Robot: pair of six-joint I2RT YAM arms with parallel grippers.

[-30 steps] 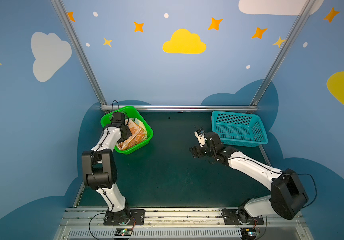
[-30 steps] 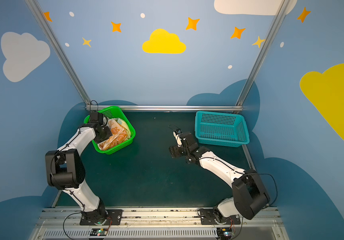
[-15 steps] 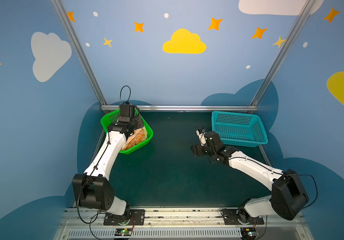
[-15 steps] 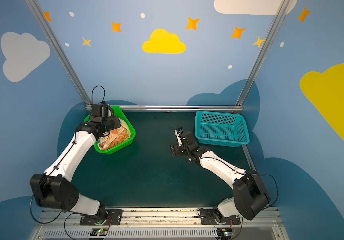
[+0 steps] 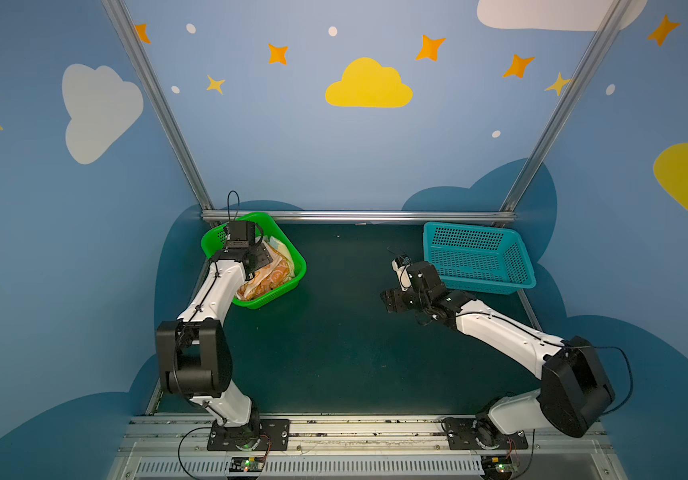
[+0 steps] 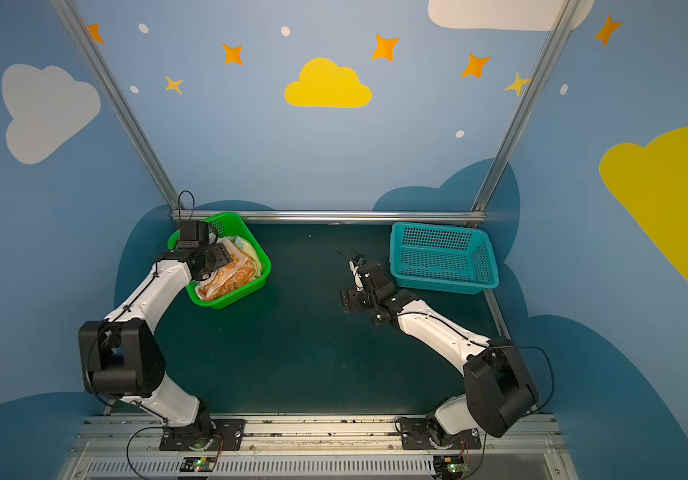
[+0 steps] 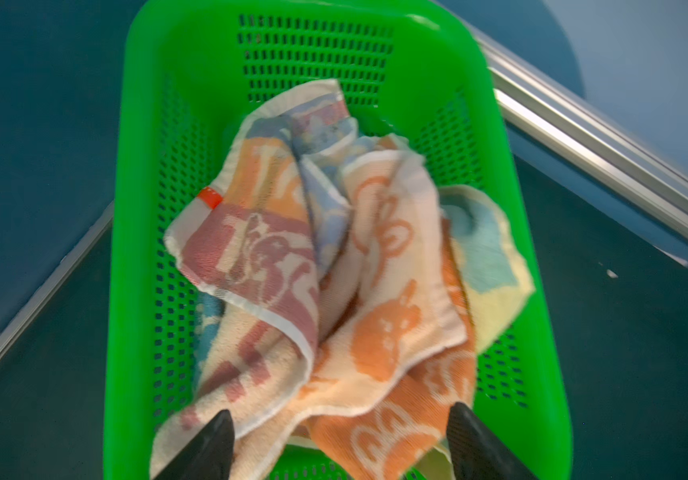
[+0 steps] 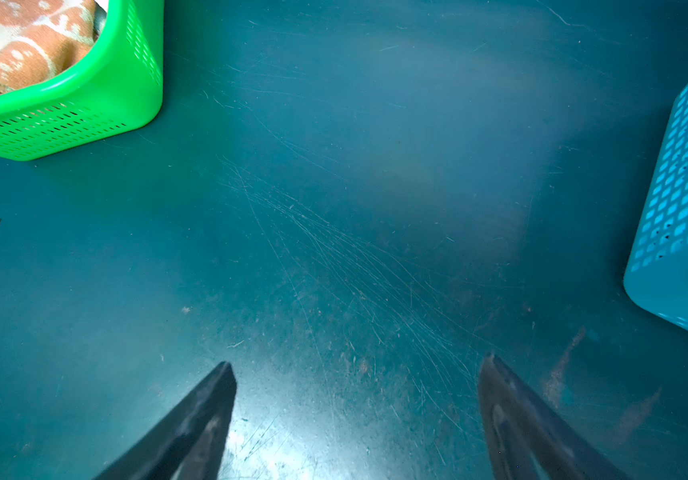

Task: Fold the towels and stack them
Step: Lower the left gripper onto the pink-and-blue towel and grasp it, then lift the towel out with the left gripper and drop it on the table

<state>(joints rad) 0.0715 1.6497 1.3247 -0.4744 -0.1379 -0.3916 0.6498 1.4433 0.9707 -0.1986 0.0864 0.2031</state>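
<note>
The dark green tabletop [image 5: 334, 340] carries the green basket [image 5: 269, 300] at ten o'clock in both top views. The towels [image 7: 334, 270] lie crumpled inside it, the heap running roughly one to seven. The left gripper [image 7: 340, 413] hangs directly over them, jaws spread wide, gripping nothing. The right gripper [image 8: 357, 361], wide open and empty, sits well apart toward three o'clock.

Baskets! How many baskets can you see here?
2. The green basket sits at the back left, with crumpled towels inside it. The teal basket sits at the back right. No other basket seems to be hidden.
</note>
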